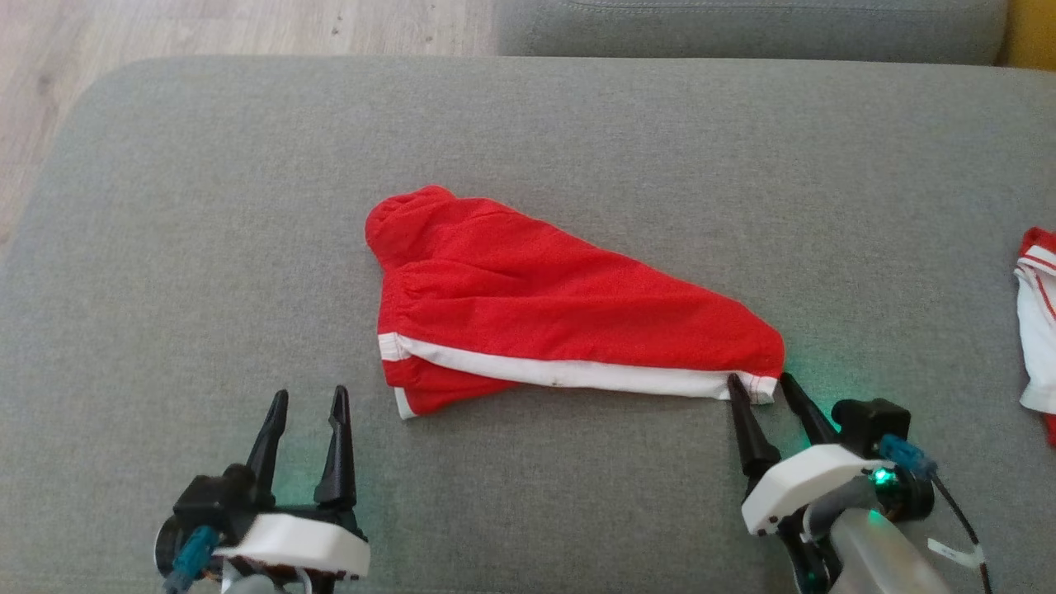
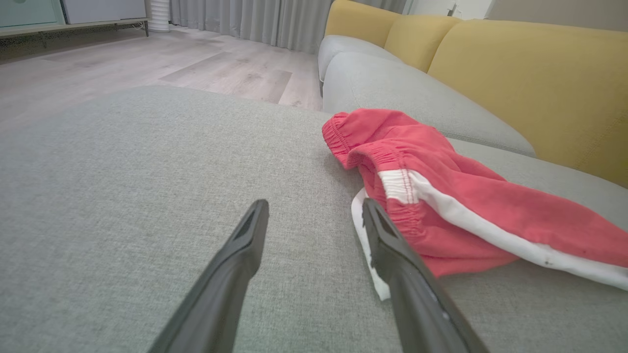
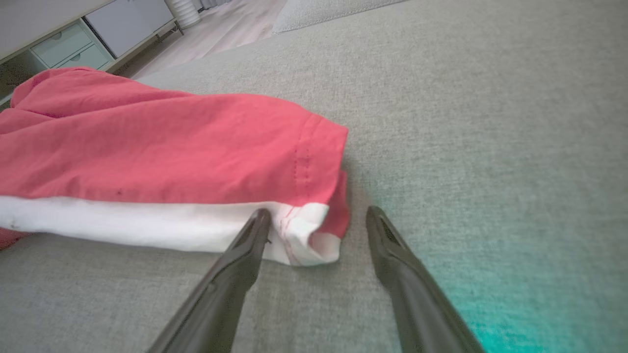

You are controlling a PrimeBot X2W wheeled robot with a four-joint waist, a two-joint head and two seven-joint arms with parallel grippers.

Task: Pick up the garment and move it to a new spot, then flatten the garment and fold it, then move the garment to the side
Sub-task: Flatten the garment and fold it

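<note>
The garment [image 1: 536, 305] is bright red with a white band along its near edge and a gathered elastic end at the left. It lies crumpled on the grey cushion [image 1: 165, 247]. My right gripper [image 1: 759, 379] is open, its fingertips straddling the garment's [image 3: 171, 142] near right corner; in the right wrist view the white corner lies between the fingers of this gripper [image 3: 319, 211]. My left gripper [image 1: 309, 394] is open and holds nothing, just left of the garment's near left corner. In the left wrist view that gripper's [image 2: 315, 203] right finger stands close to the garment's [image 2: 466, 196] white edge.
Another red-and-white piece of cloth [image 1: 1035, 322] lies at the cushion's right edge. A second grey cushion [image 1: 742, 25] lies beyond, with yellow backrests [image 2: 539, 73] to one side. Wooden floor [image 1: 165, 25] shows past the cushion's far left edge.
</note>
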